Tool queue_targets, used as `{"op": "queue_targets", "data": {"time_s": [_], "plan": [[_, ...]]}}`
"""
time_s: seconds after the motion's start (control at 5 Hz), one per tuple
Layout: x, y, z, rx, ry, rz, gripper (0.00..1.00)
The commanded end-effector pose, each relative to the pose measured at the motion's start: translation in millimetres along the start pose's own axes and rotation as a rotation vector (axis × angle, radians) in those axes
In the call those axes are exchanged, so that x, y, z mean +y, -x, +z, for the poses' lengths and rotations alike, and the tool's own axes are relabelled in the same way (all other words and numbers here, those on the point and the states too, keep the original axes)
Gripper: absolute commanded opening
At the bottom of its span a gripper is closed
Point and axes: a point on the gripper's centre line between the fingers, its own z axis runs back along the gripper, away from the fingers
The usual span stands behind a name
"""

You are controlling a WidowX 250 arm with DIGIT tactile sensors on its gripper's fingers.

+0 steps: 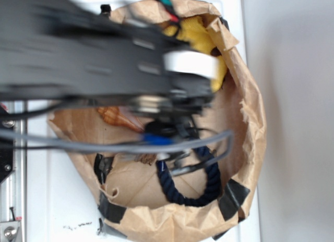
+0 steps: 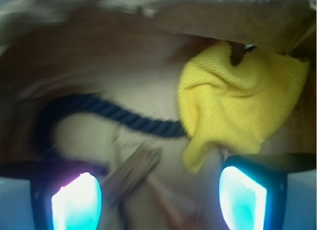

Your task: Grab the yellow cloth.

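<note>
The yellow cloth lies crumpled inside the brown paper bag, filling the upper right of the wrist view. In the exterior view only part of the cloth shows at the bag's far side, behind the blurred arm. My gripper is open, its two glowing pads wide apart at the bottom of the wrist view, with nothing between them. The cloth's lower corner hangs just above and inside the right fingertip. In the exterior view the gripper shows, blurred, over the rope.
A dark blue rope curls across the bag floor left of the cloth; its loop shows near the bag's front. An orange-brown object lies by the left wall. The bag's torn paper rim, patched with black tape, surrounds everything.
</note>
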Motion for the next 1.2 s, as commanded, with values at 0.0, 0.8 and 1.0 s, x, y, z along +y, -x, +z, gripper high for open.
{"op": "queue_targets", "data": {"time_s": [0.0, 0.8, 1.0], "plan": [[1, -34, -27, -0.042, -0.107, 0.044, 1.0], [59, -41, -17, -0.092, -0.142, 0.158, 1.0], [64, -48, -32, -0.095, -0.183, 0.183, 1.0]]}}
